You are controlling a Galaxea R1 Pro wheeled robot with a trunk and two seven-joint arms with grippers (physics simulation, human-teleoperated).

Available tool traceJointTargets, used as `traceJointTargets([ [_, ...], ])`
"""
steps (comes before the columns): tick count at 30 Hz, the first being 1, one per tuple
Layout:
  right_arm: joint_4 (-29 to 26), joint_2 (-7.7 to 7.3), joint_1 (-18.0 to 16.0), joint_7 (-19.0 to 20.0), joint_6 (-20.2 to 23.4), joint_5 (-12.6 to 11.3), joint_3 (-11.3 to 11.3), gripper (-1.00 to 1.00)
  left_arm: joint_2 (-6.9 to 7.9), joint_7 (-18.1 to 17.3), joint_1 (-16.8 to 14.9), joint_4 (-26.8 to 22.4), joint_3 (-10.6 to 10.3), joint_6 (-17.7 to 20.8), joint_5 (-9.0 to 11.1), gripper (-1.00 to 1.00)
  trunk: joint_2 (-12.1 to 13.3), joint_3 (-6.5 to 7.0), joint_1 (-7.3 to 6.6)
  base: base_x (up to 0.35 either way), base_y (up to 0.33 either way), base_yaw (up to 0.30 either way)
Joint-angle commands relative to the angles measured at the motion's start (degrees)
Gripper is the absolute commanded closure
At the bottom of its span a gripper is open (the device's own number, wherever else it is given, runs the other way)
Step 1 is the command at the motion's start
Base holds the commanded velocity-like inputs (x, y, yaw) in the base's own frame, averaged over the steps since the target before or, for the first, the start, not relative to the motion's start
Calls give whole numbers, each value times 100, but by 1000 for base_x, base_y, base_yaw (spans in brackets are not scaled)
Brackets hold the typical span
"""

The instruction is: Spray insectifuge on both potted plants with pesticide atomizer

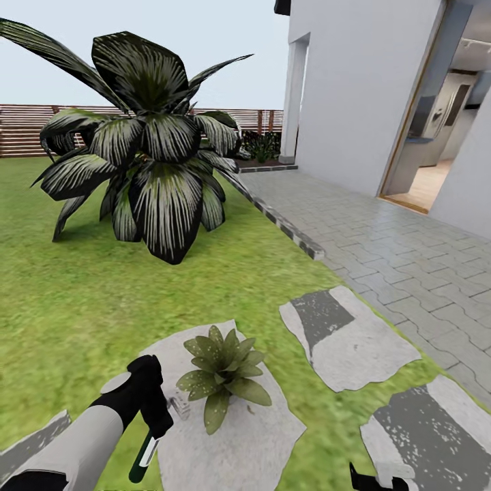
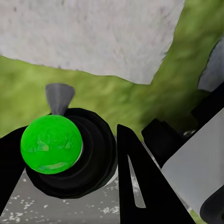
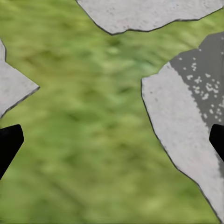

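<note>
The left gripper [image 1: 158, 426] is closed on the pesticide atomizer [image 1: 144, 455], so the pick-up looks done and the spraying step is in hand. In the head view the dark-green bottle hangs below the fingers, its base toward the robot, and the pale trigger head [image 1: 179, 406] sits just beside the nearest leaves of a potted plant [image 1: 224, 376]. That plant, a low rosette of pale-speckled olive leaves, stands on a grey stepping stone [image 1: 259, 436] in the lawn [image 1: 82, 300]. In the left wrist view the bottle's round bright-green top [image 2: 51, 144] sits between the black fingers [image 2: 135, 182], with grass and stone beyond.

The right gripper [image 1: 372, 479] hangs low at the frame edge. In the right wrist view its fingertips [image 3: 8, 142] stand wide apart and hold nothing, over grass and stepping stones.

Whether any spray has landed on the leaves cannot be told. The next move probably calls for tilting the nozzle onto the rosette and working the mist across every leaf. The second plant of the pair is not identifiable here; the large dark-leaved plant [image 1: 146, 143] behind is of another kind, so the robot will likely have to go and find it afterwards.
</note>
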Motion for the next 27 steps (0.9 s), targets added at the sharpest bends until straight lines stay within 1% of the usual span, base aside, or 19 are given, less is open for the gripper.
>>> traceJointTargets([
  [1, 3, 1, -2, 17, -21, -49, 9, -100, 4, -36, -3, -8, -28, 49, -13, 100, -2, -5, -1, 0, 0, 213],
  [11, 3, 1, -2, 21, -21, -49, 13, -100, -3, -36, -3, -8, -28, 49, -13, 100, -2, -5, -1, 3, 0, 270],
  [16, 3, 1, -2, 23, -21, -49, 12, -100, -4, -36, -3, -8, -28, 49, 56, 100, -2, -5, -1, 178, -121, 277],
  [19, 3, 1, -2, 23, -21, -49, 10, -100, -5, -36, -3, -8, -30, 49, 64, 100, -2, -5, -1, 220, -190, 271],
  [22, 3, 1, -2, 20, -21, -49, 7, -100, -5, -36, -3, -8, -31, 49, 66, 100, -2, -5, -1, 142, -236, 95],
  [27, 3, 1, -2, 19, -21, -49, 6, -100, -5, -36, -3, -12, -30, 49, 66, 100, -2, -5, -1, 3, -265, 11],
])
